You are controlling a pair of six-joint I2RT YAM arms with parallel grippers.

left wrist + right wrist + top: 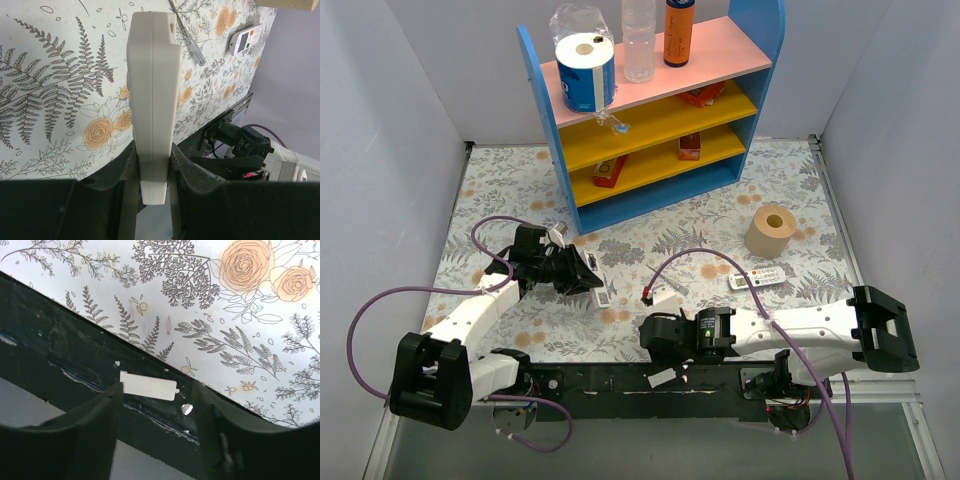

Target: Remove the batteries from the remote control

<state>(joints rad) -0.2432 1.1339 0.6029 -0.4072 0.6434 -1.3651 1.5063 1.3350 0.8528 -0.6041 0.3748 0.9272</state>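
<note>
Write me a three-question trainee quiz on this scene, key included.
1. True or false: the left gripper clamps a white remote edge-on.
2. The small white flat piece lies on: A the floral cloth; B the dark strip at the table's near edge; C the shelf.
3. Fill in: the second remote lies near the cardboard ____.
Key: 1 true; 2 B; 3 roll.

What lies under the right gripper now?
A small white flat piece lies on the dark strip at the near edge, under the open right gripper. Its black fingers cover the strip on both sides.
</note>
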